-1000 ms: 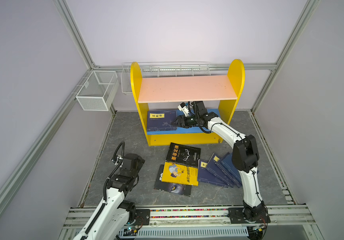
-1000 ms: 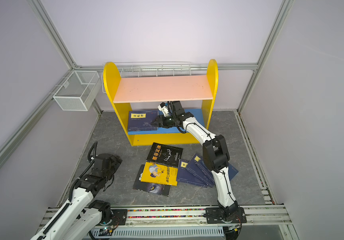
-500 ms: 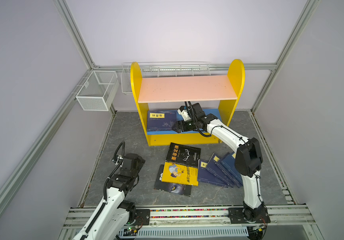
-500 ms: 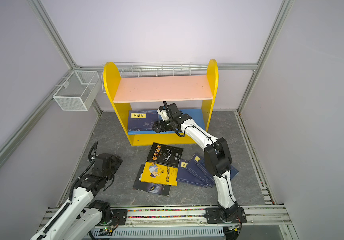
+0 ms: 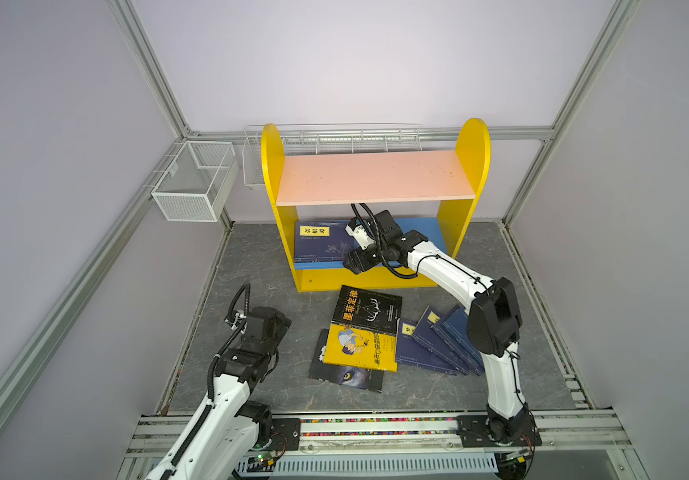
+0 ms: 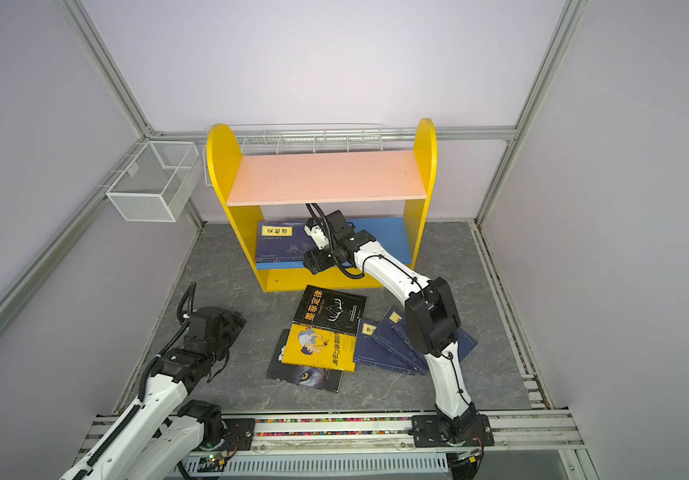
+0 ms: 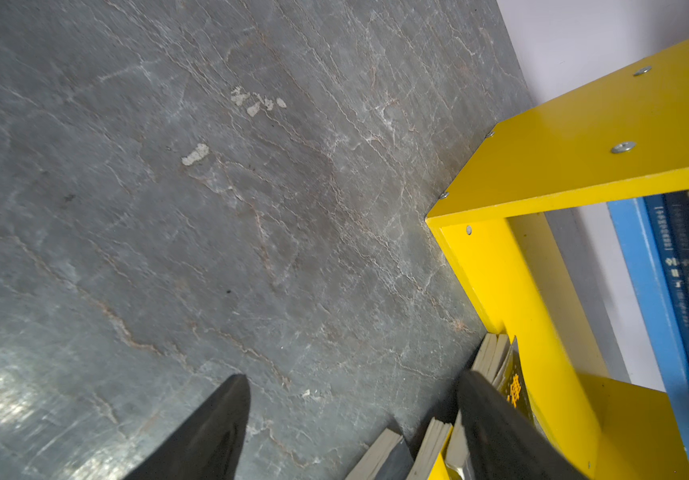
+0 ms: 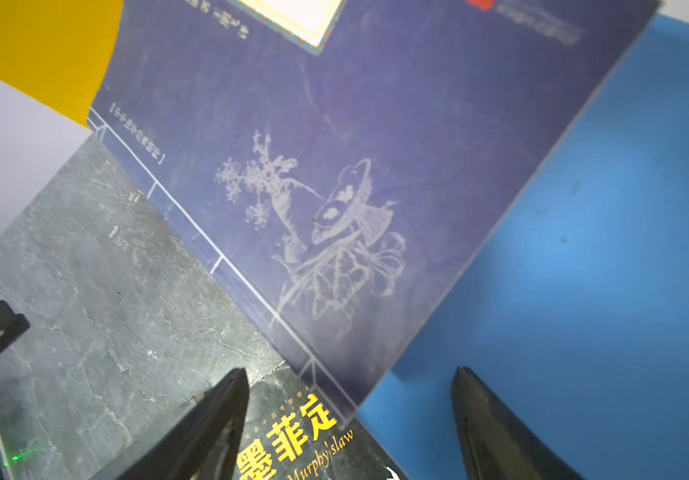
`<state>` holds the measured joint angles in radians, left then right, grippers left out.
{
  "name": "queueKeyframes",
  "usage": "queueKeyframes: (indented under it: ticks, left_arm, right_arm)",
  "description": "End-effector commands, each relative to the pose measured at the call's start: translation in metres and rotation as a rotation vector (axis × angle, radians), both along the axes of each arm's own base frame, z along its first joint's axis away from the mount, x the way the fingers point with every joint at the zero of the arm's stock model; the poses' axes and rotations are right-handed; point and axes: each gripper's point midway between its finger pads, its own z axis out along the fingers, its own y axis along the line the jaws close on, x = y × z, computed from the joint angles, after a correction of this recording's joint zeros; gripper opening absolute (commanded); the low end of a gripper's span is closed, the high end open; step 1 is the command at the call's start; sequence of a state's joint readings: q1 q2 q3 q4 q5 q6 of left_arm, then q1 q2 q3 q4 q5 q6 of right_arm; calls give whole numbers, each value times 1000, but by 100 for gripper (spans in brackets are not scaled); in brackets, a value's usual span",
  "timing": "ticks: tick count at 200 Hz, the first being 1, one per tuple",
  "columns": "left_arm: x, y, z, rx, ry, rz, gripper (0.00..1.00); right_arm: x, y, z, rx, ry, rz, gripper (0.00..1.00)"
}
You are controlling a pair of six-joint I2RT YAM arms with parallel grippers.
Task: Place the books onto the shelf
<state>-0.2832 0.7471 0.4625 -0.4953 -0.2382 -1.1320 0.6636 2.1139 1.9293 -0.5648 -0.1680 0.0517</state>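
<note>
The shelf (image 5: 473, 166) stands at the back, with a pink upper board and a blue lower board (image 8: 583, 249). A stack of navy books (image 5: 322, 245) lies flat on the lower board's left half. My right gripper (image 5: 353, 262) hovers open and empty over that board's front edge, beside the stack's corner (image 8: 334, 166). On the floor lie a black book (image 5: 365, 309), a yellow cartoon book (image 5: 359, 347), a wolf-eye book (image 5: 347, 376) and a fan of navy books (image 5: 434, 345). My left gripper (image 7: 351, 415) stays open and empty above bare floor at front left.
A white wire basket (image 5: 193, 183) hangs on the left wall and a long one (image 5: 334, 137) runs behind the shelf. Aluminium frame posts and lilac walls close in three sides. The arms' base rail (image 5: 376, 428) lies along the front.
My right gripper has drawn back from under the pink board toward the shelf's front edge and its jaws have widened. The left arm has not moved.
</note>
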Motion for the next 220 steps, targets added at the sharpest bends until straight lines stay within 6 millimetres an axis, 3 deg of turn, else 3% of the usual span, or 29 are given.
queueKeyframes:
  ticks: [1,66,136,220]
  left_arm:
    - [5,1,11,-11,-25,17,80]
    - [5,1,12,-13,-26,18,80]
    - [5,1,5,-6,1,23,80]
    - [6,1,7,0,-1,17,80]
  right_arm:
    - [-2,8,-10,-48,-21,46,79]
    - [6,21,-9,-33,-22,61,75]
    - [3,33,-21,-7,19,56,73]
    - [3,41,-19,30,22,60,73]
